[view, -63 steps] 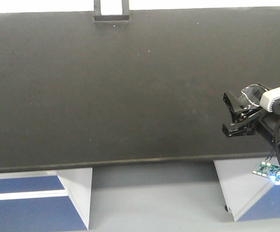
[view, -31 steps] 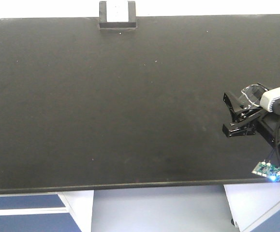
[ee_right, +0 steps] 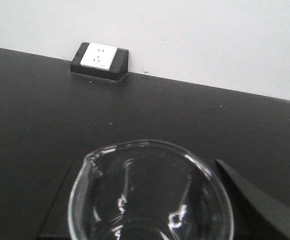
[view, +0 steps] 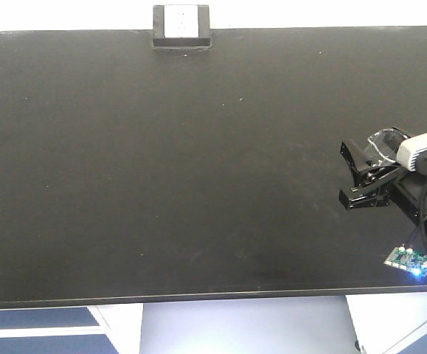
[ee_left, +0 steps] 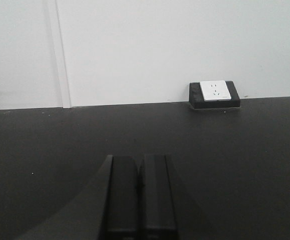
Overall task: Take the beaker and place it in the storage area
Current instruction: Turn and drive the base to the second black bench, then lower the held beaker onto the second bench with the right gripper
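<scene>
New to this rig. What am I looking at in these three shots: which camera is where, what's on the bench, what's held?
This is a two-armed robot on a mobile base. The wide picture comes from a forward-facing camera looking down over a black benchtop. Only the right arm shows there, at the right edge. The other two pictures come from a camera on each wrist, looking out along the fingers. The right gripper is closed around a small clear glass beaker, which fills the bottom of its wrist view. The left gripper is shut with nothing between its fingers. At the bench's far edge, against the wall, sits a small black box with a white socket face.
</scene>
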